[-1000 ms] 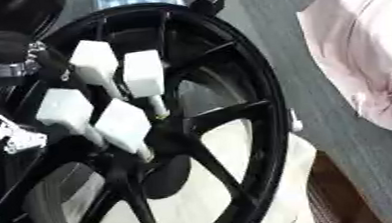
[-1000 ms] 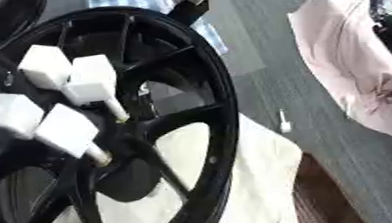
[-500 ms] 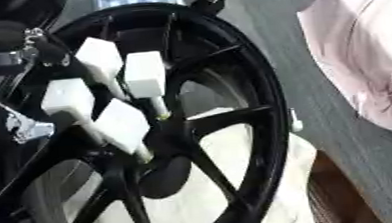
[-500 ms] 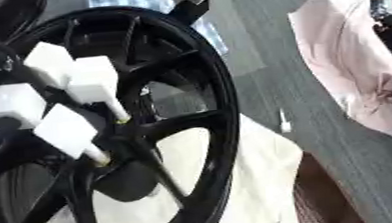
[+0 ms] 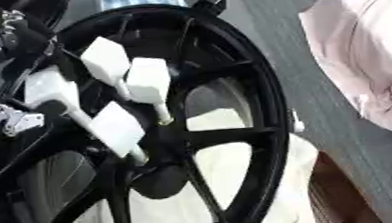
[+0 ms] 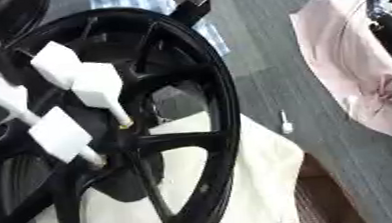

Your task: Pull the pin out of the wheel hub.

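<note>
White pins (image 5: 149,82) crowding hub (probably touching), open floor (image 6: 256,48) rightward

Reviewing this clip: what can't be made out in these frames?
- Left hand: left eye view, cut off by the left edge; whether its fingers hold a pin is unclear.
- Pins: their tips vanish behind the black wheel hub.
- Right hand: only a dark arm part at the right eye view's right edge.
- Small white thing on the table: too small.
</note>
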